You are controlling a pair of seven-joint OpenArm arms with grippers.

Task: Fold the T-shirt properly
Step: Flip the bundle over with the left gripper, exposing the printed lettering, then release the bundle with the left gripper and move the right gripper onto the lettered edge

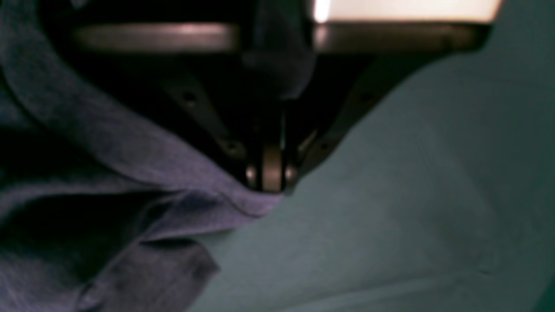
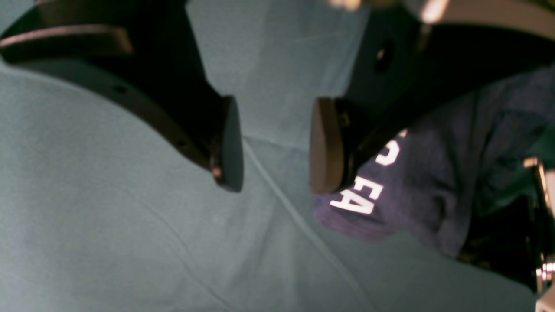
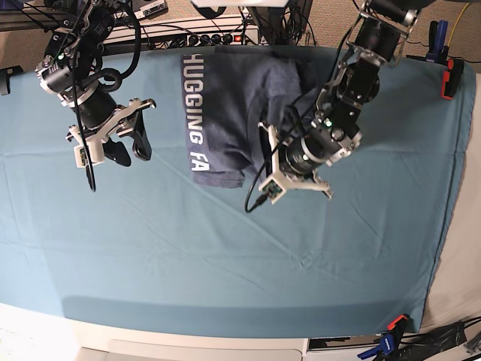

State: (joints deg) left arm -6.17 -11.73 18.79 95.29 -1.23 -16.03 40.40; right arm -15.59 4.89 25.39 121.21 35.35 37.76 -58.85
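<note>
The blue-grey T-shirt [image 3: 233, 98] lies bunched at the back middle of the table, with white lettering along its left side. In the base view my left gripper [image 3: 274, 154] sits at the shirt's lower right corner. In the left wrist view its jaws [image 1: 273, 177] are shut on the T-shirt's [image 1: 130, 143] hem, with fabric rising between the fingers. My right gripper [image 3: 129, 150] hangs left of the shirt. It is open [image 2: 275, 147] over the teal cloth with nothing between its pads, and the lettered edge of the T-shirt [image 2: 433, 173] lies just beside one pad.
A teal cloth [image 3: 225, 248] covers the whole table. Power strips and cables [image 3: 188, 30] run along the back edge. An orange clamp [image 3: 449, 75] grips the right edge and a blue clamp [image 3: 387, 342] the front edge.
</note>
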